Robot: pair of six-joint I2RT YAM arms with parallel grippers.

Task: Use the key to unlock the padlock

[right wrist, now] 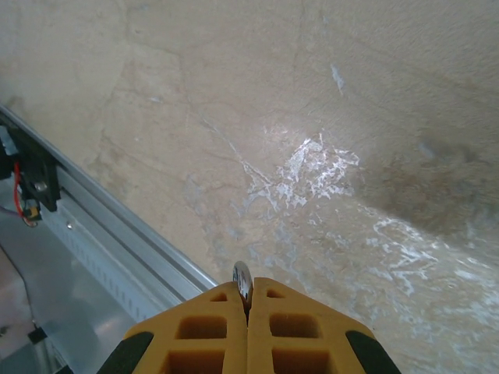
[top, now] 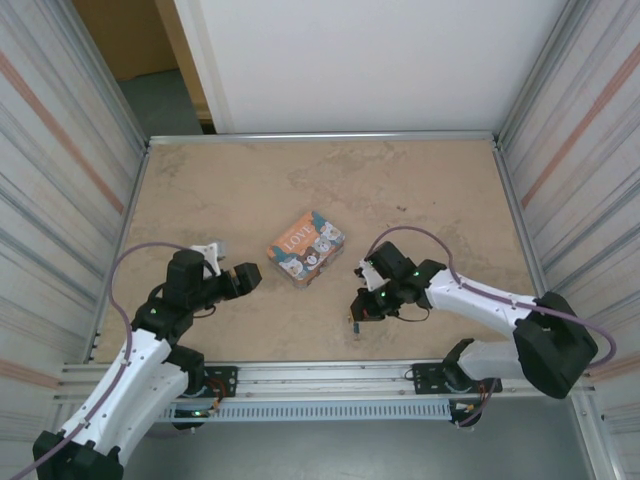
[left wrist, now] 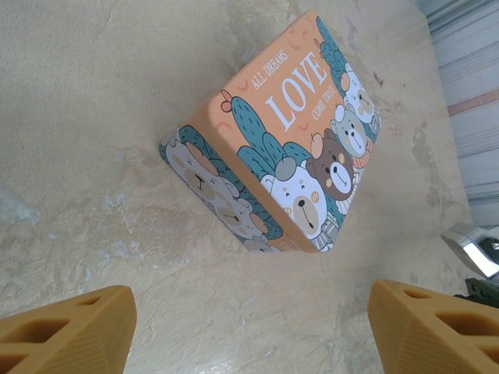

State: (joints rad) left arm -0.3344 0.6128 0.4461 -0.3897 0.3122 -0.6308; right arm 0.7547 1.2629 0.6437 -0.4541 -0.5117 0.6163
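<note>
My right gripper (top: pixel 358 312) hovers low over the table near the front rail. In the right wrist view this gripper (right wrist: pixel 248 294) is shut on a thin, rounded silvery metal piece (right wrist: pixel 243 279) that pokes out between the orange fingertips; it looks like the key. My left gripper (top: pixel 250 275) stands open, its orange fingers (left wrist: pixel 70 331) wide apart over bare table just short of the box, with nothing between them. The padlock is out of view.
The orange-and-teal "LOVE" bear-print box (top: pixel 308 245) (left wrist: pixel 288 132) lies mid-table between the two grippers. The aluminium front rail (right wrist: pixel 117 241) runs close below the right gripper. Corrugated walls flank the table. A shiny metal part (left wrist: pixel 472 245) shows at the left wrist view's right edge.
</note>
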